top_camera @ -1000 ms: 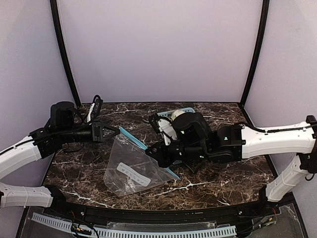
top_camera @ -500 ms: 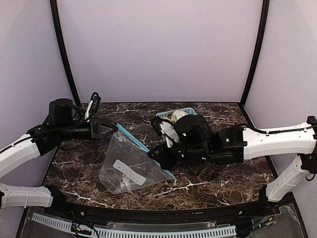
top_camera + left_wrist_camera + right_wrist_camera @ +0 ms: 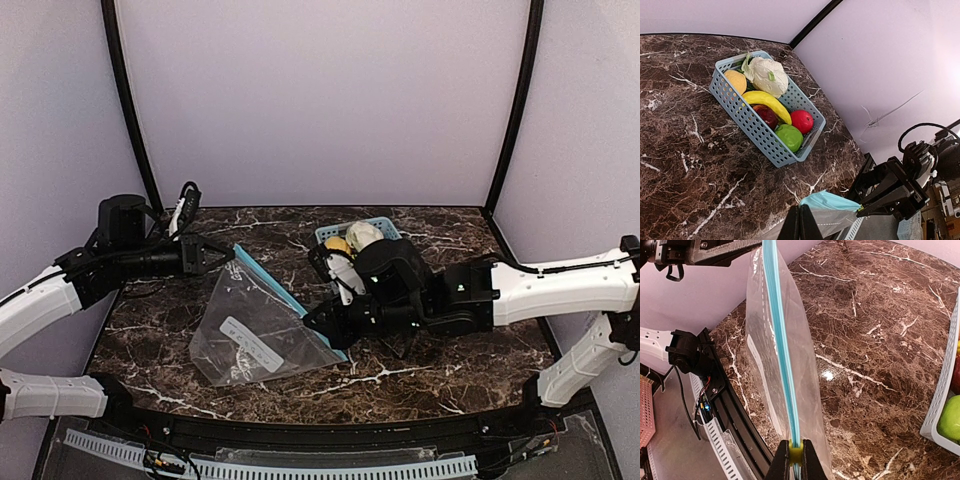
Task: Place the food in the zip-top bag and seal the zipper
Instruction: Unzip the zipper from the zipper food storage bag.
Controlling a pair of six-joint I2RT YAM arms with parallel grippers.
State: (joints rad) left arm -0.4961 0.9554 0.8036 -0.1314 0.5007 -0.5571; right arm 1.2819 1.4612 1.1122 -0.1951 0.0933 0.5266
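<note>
The clear zip-top bag (image 3: pixel 255 335) hangs stretched between my grippers, its lower part on the table, white label (image 3: pixel 250 345) facing up. No food shows inside it. The teal zipper (image 3: pixel 285 295) runs taut from upper left to lower right. My left gripper (image 3: pixel 222 253) is shut on the bag's teal corner (image 3: pixel 830 202). My right gripper (image 3: pixel 318 322) is shut on a yellow-green slider (image 3: pixel 795 452) on the zipper (image 3: pixel 780 340). The food lies in the blue basket (image 3: pixel 735 107): orange (image 3: pixel 735 81), cauliflower (image 3: pixel 767 75), banana (image 3: pixel 769 102), dark red apple (image 3: pixel 767 116), red apple (image 3: pixel 801 121), green apple (image 3: pixel 789 136).
The basket (image 3: pixel 383 222) stands at the back of the marble table, just behind my right arm (image 3: pixel 560 285). Its corner and the green apple (image 3: pixel 950 417) show at the right edge of the right wrist view. The table's black front rail (image 3: pixel 300 430) lies below the bag.
My left gripper has pulled the bag's corner to the left and back. The bag has shifted left with it. My right gripper has moved slightly forward along the zipper.
</note>
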